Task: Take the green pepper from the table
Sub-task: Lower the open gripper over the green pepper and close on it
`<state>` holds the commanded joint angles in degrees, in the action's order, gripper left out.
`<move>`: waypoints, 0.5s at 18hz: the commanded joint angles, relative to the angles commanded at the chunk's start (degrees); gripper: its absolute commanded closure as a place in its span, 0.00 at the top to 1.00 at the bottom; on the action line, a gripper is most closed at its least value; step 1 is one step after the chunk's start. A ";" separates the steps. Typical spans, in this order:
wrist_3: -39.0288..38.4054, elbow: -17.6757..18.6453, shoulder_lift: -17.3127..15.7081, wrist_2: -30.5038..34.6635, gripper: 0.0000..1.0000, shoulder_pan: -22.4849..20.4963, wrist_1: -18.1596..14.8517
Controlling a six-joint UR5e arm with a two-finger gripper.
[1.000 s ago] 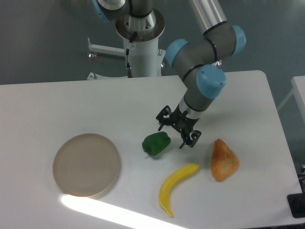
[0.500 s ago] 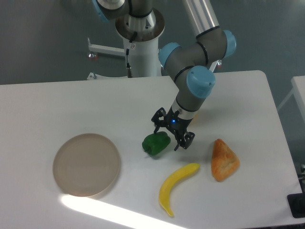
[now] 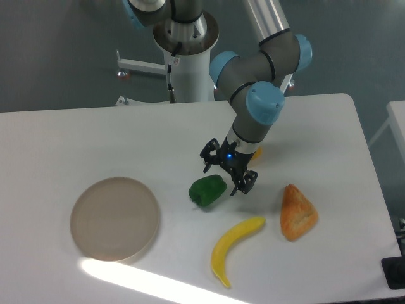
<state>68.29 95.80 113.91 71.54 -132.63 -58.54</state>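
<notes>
Assessing the small glossy dark-green bell pepper (image 3: 207,190) on the white worktop (image 3: 95,139): I judge it light, firm, slippery; I'd clasp its lumpy middle, claw (image 3: 227,174) spread wide

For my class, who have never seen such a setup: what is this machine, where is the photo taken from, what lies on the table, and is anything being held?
This is a jointed robot arm with grey tubes and blue caps, seen by one fixed camera looking down from the front. Its tool, two open fingers, hangs just right of the green pepper and holds nothing. On the white table also lie a round beige plate, a yellow banana and an orange triangular pastry.
</notes>
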 joint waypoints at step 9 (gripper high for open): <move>-0.70 1.14 0.35 -0.09 1.00 0.97 0.35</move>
<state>67.59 96.94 114.26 71.46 -131.66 -58.18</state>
